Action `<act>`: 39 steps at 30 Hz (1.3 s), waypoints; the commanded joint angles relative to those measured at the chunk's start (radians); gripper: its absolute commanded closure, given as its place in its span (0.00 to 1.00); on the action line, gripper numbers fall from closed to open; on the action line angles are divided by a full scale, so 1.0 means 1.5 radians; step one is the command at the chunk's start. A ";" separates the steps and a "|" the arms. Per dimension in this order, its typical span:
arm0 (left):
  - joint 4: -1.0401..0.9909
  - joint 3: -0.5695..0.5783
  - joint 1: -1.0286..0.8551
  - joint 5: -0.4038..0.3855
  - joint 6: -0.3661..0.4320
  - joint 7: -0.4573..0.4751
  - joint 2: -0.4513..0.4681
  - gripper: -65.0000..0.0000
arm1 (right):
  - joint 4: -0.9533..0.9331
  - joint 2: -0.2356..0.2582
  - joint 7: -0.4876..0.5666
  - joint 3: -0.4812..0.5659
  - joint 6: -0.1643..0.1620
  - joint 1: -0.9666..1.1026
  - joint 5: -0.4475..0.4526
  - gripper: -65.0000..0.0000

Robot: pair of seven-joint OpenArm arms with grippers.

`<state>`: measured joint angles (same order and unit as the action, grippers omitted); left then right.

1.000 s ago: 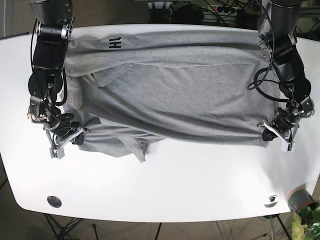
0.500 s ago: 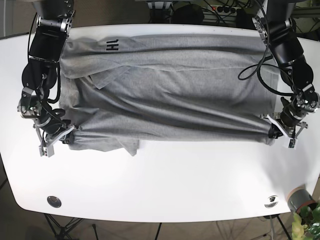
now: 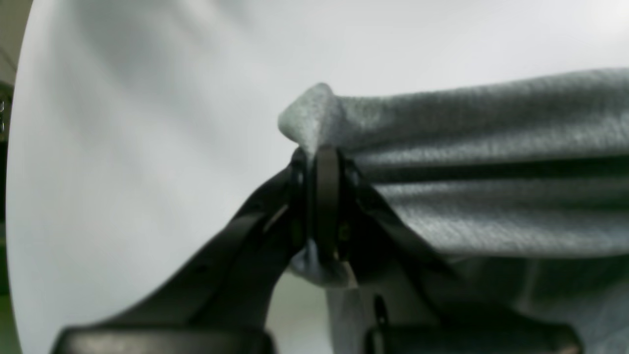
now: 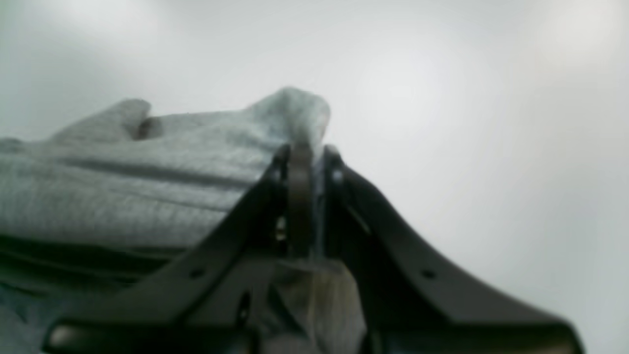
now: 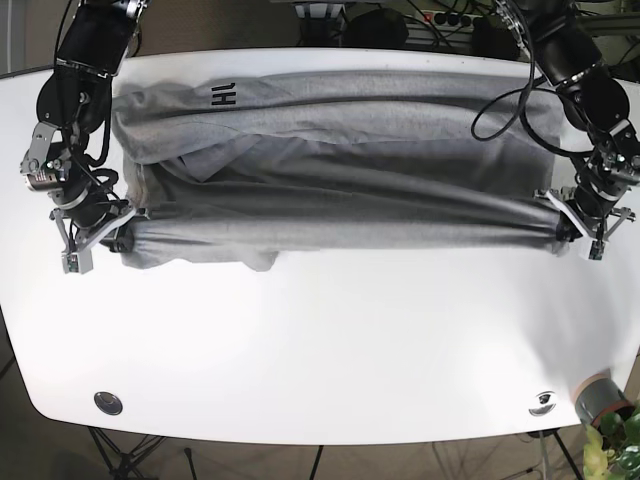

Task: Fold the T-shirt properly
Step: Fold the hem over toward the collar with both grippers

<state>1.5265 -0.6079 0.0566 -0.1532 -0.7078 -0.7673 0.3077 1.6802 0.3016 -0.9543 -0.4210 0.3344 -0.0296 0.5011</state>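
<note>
The grey T-shirt [image 5: 340, 160] lies stretched across the far half of the white table [image 5: 330, 350], its near edge lifted and pulled taut into a long rolled fold. My left gripper [image 5: 572, 228] is shut on the shirt's right-hand corner [image 3: 314, 118]; the fabric bunches above the closed black fingers [image 3: 327, 196]. On the other side, my right gripper [image 5: 122, 228] is shut on the left-hand corner [image 4: 295, 113], with cloth pinched between its fingers [image 4: 300, 196]. A sleeve flap [image 5: 258, 262] hangs below the fold. Black lettering [image 5: 222, 95] shows near the far left edge.
A round metal fitting [image 5: 108, 402] sits at the table's near left, another [image 5: 543, 400] at the near right. A grey pot with a green plant [image 5: 605, 410] stands off the near right corner. Cables [image 5: 440, 18] run behind the far edge.
Both grippers have carried the near edge of the shirt away from the front, toward the far side, and spread slightly outward. The lifted fold is tighter and straighter.
</note>
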 commanded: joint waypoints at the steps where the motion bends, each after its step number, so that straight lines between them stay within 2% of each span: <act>1: 0.032 -0.005 -0.021 0.002 0.006 0.009 0.014 1.00 | 0.033 0.014 0.015 -0.023 -0.005 0.022 0.029 0.96; 8: 0.078 -0.005 -0.096 0.002 0.006 0.008 0.013 1.00 | 0.063 0.014 0.014 -0.038 -0.009 0.091 0.082 0.96; 11: 0.091 -0.017 -0.131 0.002 0.006 0.008 0.013 1.00 | 0.078 0.011 0.014 -0.038 -0.009 0.127 0.082 0.96; 22: 0.086 -0.035 -0.214 0.007 0.006 0.008 0.013 1.00 | 0.080 -0.033 0.016 -0.059 -0.005 0.204 0.076 0.96; 29: 0.087 -0.013 -0.244 0.007 0.006 0.008 0.016 0.98 | 0.078 -0.034 0.016 -0.059 -0.005 0.223 0.077 0.95; 31: 0.087 -0.011 -0.244 0.007 0.006 0.008 0.015 0.88 | 0.080 -0.034 0.016 -0.062 -0.007 0.227 0.077 0.88; 33: 0.087 -0.013 -0.244 0.007 0.006 0.008 0.015 0.72 | 0.083 -0.034 0.015 -0.062 -0.008 0.230 0.080 0.71; 34: 0.087 -0.013 -0.244 0.007 0.006 0.008 0.015 0.68 | 0.085 -0.033 0.014 -0.062 -0.008 0.230 0.081 0.65; 36: 0.087 -0.014 -0.244 0.007 0.006 0.008 0.015 0.55 | 0.106 -0.032 0.014 -0.064 -0.009 0.234 0.077 0.45; 39: 0.089 -0.014 -0.242 0.007 0.006 0.008 0.016 0.46 | 0.139 -0.033 0.014 -0.076 -0.008 0.249 0.081 0.26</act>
<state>1.6402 -0.6212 -0.3130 -0.1349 -0.7040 -0.7704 0.3115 1.8343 0.2359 -0.9550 -0.5144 0.3172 0.3370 0.6090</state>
